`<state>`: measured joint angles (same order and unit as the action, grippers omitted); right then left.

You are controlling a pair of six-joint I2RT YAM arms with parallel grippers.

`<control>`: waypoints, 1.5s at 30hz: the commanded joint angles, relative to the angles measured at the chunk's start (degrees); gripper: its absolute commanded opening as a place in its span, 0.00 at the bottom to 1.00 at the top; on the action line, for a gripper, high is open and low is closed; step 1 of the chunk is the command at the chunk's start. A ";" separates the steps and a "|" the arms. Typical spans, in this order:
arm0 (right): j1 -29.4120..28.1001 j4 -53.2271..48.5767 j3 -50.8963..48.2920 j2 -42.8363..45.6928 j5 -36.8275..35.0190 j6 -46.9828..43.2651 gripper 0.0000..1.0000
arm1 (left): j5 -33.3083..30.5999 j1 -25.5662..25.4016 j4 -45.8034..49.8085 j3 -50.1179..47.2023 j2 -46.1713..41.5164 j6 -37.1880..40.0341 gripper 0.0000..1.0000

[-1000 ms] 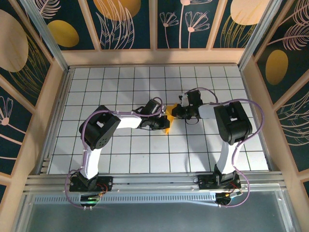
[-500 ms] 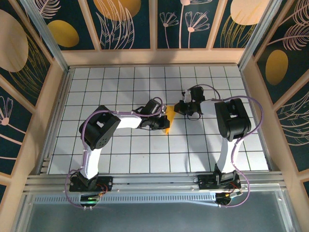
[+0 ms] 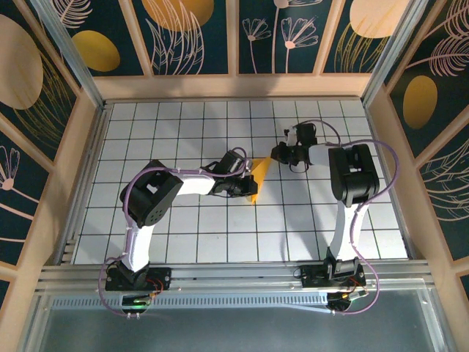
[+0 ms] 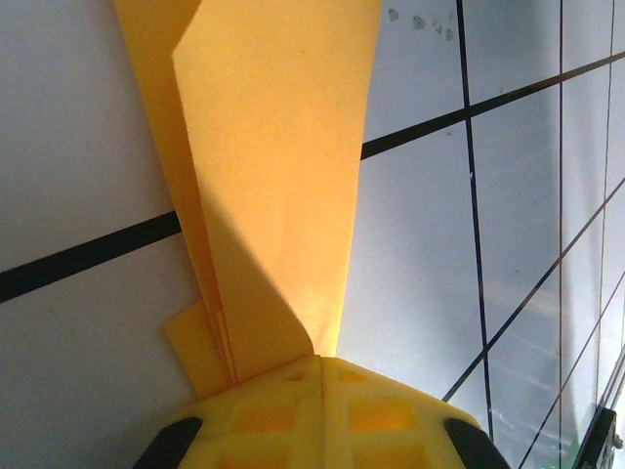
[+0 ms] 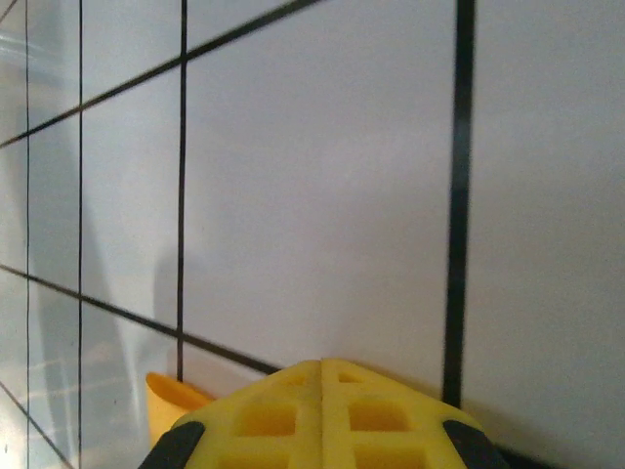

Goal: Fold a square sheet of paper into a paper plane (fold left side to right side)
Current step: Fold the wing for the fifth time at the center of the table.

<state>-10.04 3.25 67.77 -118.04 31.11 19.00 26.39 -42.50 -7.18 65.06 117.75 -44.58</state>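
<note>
the white gridded table (image 3: 183, 220) carries one piece of work. in the middle of it, the left gripper (image 3: 245, 185) has its fingers pressed together on the paper (image 3: 258, 176), now a narrow orange-yellow wedge with layered folds. the left wrist view shows the paper (image 4: 273, 176) running straight out from the closed yellow tips of the left gripper (image 4: 322, 366), with several layers fanned at the pinched end. a little farther back, the right gripper (image 3: 277, 154) sits just beside the paper's far tip, apart from it, fingers shut on nothing. its own camera shows the closed tips (image 5: 322, 410) over bare tile, with a sliver of orange at the lower left, probably the paper's edge.

what could go wrong: the grip is at one end only, so the free length can swing or sag and the stacked layers may slide apart, spoiling the crease line. if the right gripper comes in closed, it may shove the tip sideways instead of pressing it. a hard pull from the left could tear the thin sheet.

count: two arms, two grippers, one paper.
</note>
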 commanded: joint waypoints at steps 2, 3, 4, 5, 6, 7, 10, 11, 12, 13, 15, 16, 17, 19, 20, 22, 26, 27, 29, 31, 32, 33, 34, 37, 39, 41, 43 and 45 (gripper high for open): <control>1.81 -2.12 2.92 -1.71 -4.39 -2.63 0.00 | -3.50 0.22 9.20 -3.05 2.22 0.72 0.00; 1.99 -2.26 3.00 -1.02 -4.39 -2.73 0.00 | -3.54 0.21 9.14 -3.18 2.11 0.72 0.00; 2.12 -2.55 2.83 0.17 -4.39 -2.74 0.00 | -3.64 0.16 9.11 -3.21 2.03 0.72 0.00; 2.13 -2.83 2.37 1.60 -4.39 -2.83 0.00 | -3.72 0.09 9.11 -3.27 1.93 0.72 0.00; 2.07 -3.06 1.70 3.08 -4.39 -2.91 0.00 | -3.79 0.14 9.10 -3.27 1.91 0.72 0.00; 2.11 -3.20 0.69 4.95 -3.98 -2.81 0.00 | -3.80 0.12 9.11 -3.30 1.85 0.71 0.00; 1.85 -3.26 -3.21 10.56 -1.33 -1.69 0.00 | -3.89 0.08 9.07 -3.36 1.86 0.70 0.00; 1.61 -3.42 -4.85 12.32 0.01 -1.06 0.00 | -3.99 0.11 9.16 -3.36 1.86 0.71 0.00; 1.30 -3.57 -6.33 13.68 1.05 -0.54 0.00 | -3.99 0.14 9.20 -3.34 1.86 0.70 0.00; 0.80 -3.83 -8.07 15.18 2.12 0.42 0.00 | -4.06 0.09 9.20 -3.35 1.71 0.69 0.00; -0.30 -3.79 -11.36 17.52 3.95 2.36 0.00 | -4.11 0.11 9.28 -3.26 1.72 0.77 0.00; -1.06 -3.40 -13.09 18.43 4.84 3.51 0.00 | -4.16 0.11 9.29 -3.31 1.74 0.79 0.00; -1.84 -2.96 -14.72 19.27 5.46 4.84 0.00 | -4.17 0.13 9.29 -3.21 1.73 0.76 0.00; -3.58 -1.81 -17.36 20.13 6.70 6.85 0.00 | -4.16 0.13 9.38 -3.23 1.70 0.81 0.00; -4.48 -0.89 -18.58 20.39 6.94 8.07 0.00 | -4.24 0.11 9.33 -3.27 1.72 0.76 0.00; -6.15 0.83 -20.09 20.39 7.44 10.10 0.00 | -4.33 0.11 9.38 -3.32 1.66 0.72 0.00; -8.72 2.90 -20.72 18.71 7.21 12.56 0.00 | -4.31 0.12 9.34 -3.14 1.76 0.70 0.00; -8.97 2.92 -20.58 18.03 7.04 12.99 0.00 | -4.24 0.10 9.39 -3.05 1.83 0.67 0.00; -9.63 3.36 -20.32 16.64 7.11 13.81 0.00 | -4.33 0.07 9.36 -3.01 1.73 0.76 0.00; -10.14 3.92 -20.23 15.58 7.03 14.49 0.00 | -4.33 0.10 9.38 -3.09 1.73 0.72 0.00; -10.33 4.04 -20.21 15.10 7.10 14.70 0.00 | -4.33 0.13 9.38 -3.09 1.76 0.70 0.00; -10.60 4.05 -19.97 14.68 7.12 14.90 0.00 | -4.33 0.10 9.38 -3.09 1.78 0.72 0.00; -10.82 3.96 -19.80 14.25 7.12 14.92 0.00 | -4.34 0.13 9.38 -3.07 1.71 0.70 0.00; -11.26 3.00 -19.16 13.08 6.40 14.38 0.00 | -4.41 0.06 9.38 -3.01 1.73 0.71 0.00; -11.50 0.65 -18.33 11.97 4.82 13.42 0.00 | -4.72 0.13 9.38 -2.92 1.61 0.62 0.00; -11.57 -1.63 -17.89 10.95 2.99 12.48 0.00 | -5.26 0.11 9.04 -2.85 0.78 0.38 0.00; -11.55 -3.45 -17.85 10.07 1.58 11.91 0.00 | -5.73 0.07 8.61 -2.51 -0.41 0.15 0.00; -11.49 -4.81 -18.05 9.45 0.46 11.53 0.00 | -5.64 0.09 7.88 -1.81 -1.69 -0.30 0.00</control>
<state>-21.08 3.60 49.69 -106.04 36.32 32.23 24.73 -42.65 -6.59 64.77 116.92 -44.60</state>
